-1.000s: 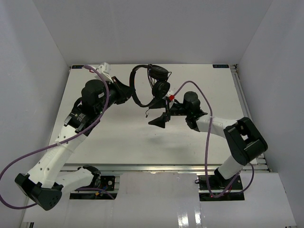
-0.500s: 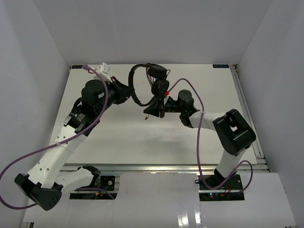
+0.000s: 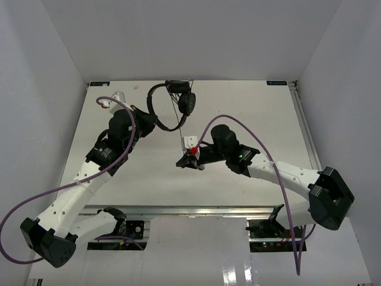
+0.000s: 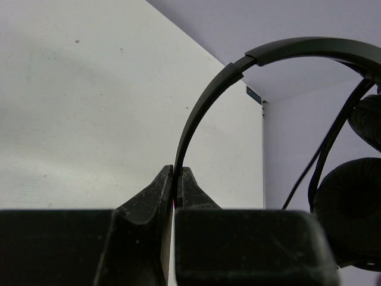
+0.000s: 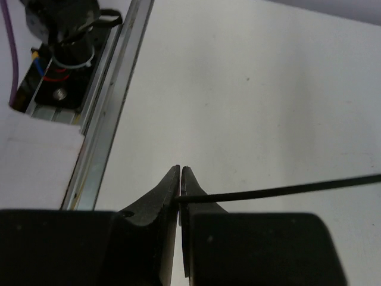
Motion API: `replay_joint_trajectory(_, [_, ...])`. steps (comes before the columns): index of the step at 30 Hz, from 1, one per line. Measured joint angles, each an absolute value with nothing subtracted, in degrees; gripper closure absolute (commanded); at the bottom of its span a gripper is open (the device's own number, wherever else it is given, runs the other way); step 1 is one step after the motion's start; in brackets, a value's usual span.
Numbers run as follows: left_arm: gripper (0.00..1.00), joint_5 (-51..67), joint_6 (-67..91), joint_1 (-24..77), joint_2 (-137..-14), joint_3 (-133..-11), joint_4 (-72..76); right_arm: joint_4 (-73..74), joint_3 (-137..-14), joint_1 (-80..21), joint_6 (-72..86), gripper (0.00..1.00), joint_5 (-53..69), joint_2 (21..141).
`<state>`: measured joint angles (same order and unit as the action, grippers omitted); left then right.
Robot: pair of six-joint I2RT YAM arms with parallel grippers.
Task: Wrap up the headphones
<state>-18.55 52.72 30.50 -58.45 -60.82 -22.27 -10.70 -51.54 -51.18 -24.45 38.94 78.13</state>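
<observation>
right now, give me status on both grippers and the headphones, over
Left gripper shut on headband. Right gripper shut on cord. Headphones held between both arms. Nothing in the way.

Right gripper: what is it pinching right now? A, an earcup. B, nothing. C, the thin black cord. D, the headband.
C: the right wrist view shows the right gripper with its jaws shut on the cord, which runs off to the right.
</observation>
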Motion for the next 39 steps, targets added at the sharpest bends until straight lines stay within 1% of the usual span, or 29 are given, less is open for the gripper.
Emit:
replay_joint_trajectory(4, [1.0,-20.5,53.3,30.6,-60.0,-57.5,-22.2,4.9,-56.1,-52.5,-32.0,0.92,31.8,77.6])
replay_joint_trajectory(7, [1.0,-21.8,52.4,30.6,-61.8,-56.4,-22.9,13.1,-58.4,-52.7,-36.2,0.92,24.8,77.3])
replay_joint_trajectory(10, [1.0,-23.0,49.7,30.6,-63.1,-55.3,-23.4,19.5,-59.1,-53.1,-40.7,0.92,16.9,75.7])
replay_joint_trajectory(14, [1.0,-22.7,45.8,30.5,-66.4,-52.5,-23.1,24.1,-59.2,-53.7,-46.0,0.92,7.0,73.7])
replay_joint_trajectory(19, [1.0,-19.4,42.2,30.6,-74.1,-50.1,-23.2,25.2,-61.1,-54.0,-51.8,0.92,-4.5,73.5])
replay_joint_trajectory(22, [1.0,-15.7,39.8,30.6,-78.9,-50.0,-23.0,24.2,-62.1,-54.3,-54.9,0.92,-9.5,73.8])
replay_joint_trajectory(26, [1.0,-10.4,36.7,31.2,-82.3,-50.4,-22.5,22.1,-62.1,-55.4,-58.4,0.92,-14.0,75.9])
replay_joint_trajectory(33, [1.0,-0.1,29.3,31.7,-84.0,-49.8,-20.2,14.3,-61.9,-56.1,-62.7,0.92,-16.4,82.2])
replay_joint_trajectory(39, [1.0,5.9,25.0,31.7,-81.4,-46.4,-18.1,11.4,-61.9,-54.5,-63.2,0.92,-13.3,87.1])
